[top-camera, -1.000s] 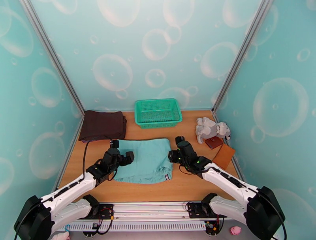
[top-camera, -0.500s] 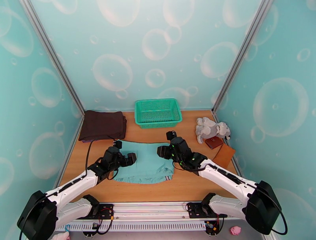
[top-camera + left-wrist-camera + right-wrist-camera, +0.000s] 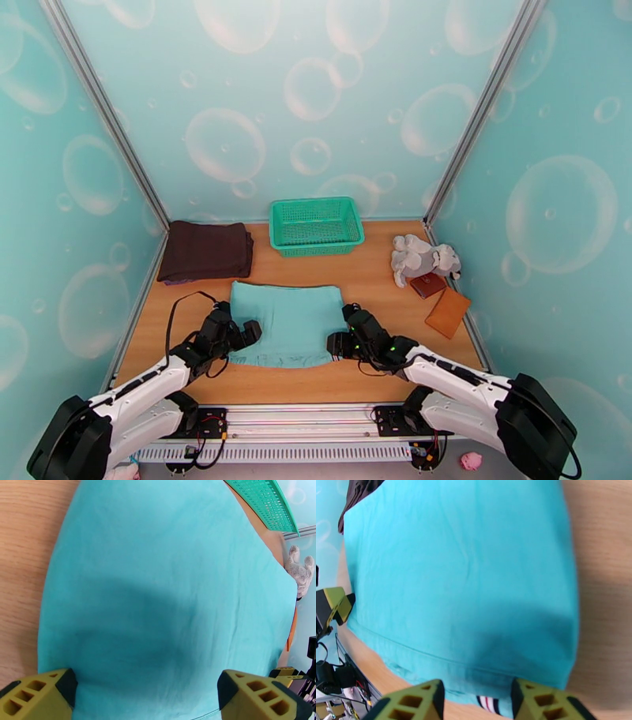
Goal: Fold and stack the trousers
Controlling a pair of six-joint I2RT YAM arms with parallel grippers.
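The trousers [image 3: 288,324] lie folded into a flat teal rectangle in the middle of the table. My left gripper [image 3: 251,331] hovers at their near left corner, wide open, with the cloth [image 3: 166,590] spread under its yellow fingers [image 3: 39,695]. At the near right corner my right gripper [image 3: 336,345] has its jaws apart over the hem. In the right wrist view the trousers [image 3: 462,578] fill the frame, and a bit of striped waistband [image 3: 488,703] peeks out between the fingers [image 3: 410,701]. Neither gripper pinches cloth.
A green basket [image 3: 316,225] stands at the back centre. A dark brown folded garment [image 3: 205,251] lies at the back left. At the right are a grey plush toy [image 3: 423,259] and two brown wallets [image 3: 448,312]. Bare wood runs along the near edge.
Both arms have drawn back over the cloth toward the near edge. The right gripper's jaws have widened. The trousers now lie flat with their far edge showing.
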